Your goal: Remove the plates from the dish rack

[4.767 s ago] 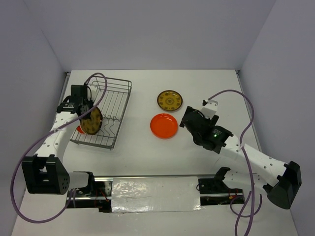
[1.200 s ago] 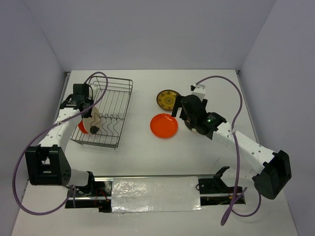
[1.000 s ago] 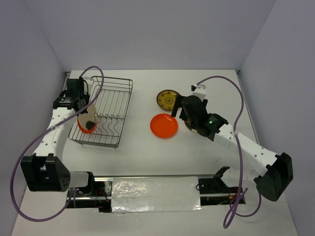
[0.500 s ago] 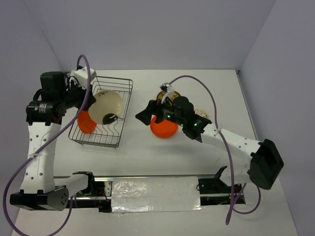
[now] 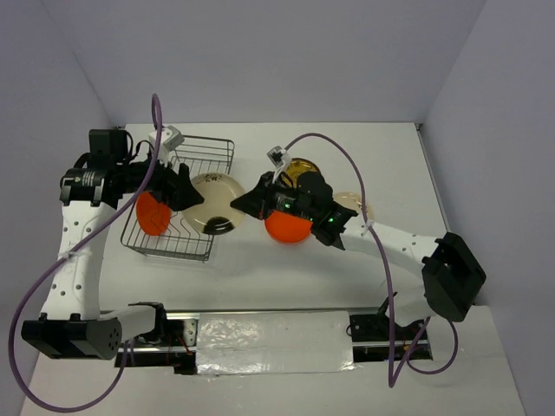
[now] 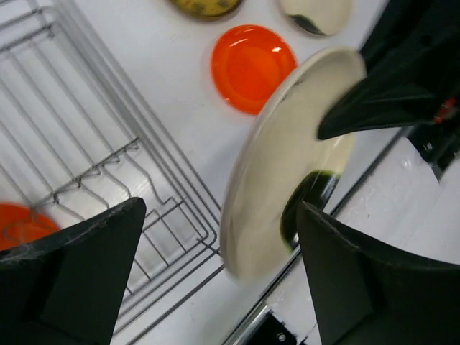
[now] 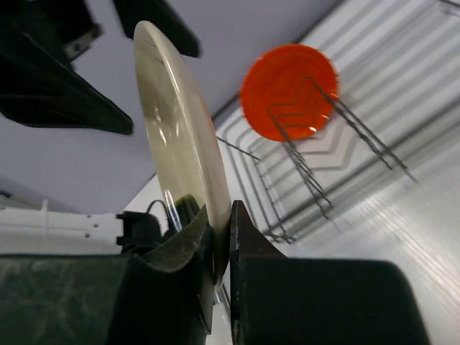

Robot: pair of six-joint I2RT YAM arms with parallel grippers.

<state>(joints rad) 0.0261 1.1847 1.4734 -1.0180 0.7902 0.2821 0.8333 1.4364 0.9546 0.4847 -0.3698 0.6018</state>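
A cream plate with a dark blotch hangs on edge in the air just right of the dish rack. My right gripper is shut on its rim; the right wrist view shows the plate pinched between the fingers. My left gripper stands open, its fingers wide on both sides of the plate and apart from it. An orange-red plate stands in the rack.
On the table right of the rack lie an orange plate, a brown patterned plate and another cream plate, partly covered by the right arm. The arm bases and a foil-covered strip run along the near edge.
The left gripper carried the cream plate out of the rack to the right and opened. The right arm swung left and shut on the plate's rim.
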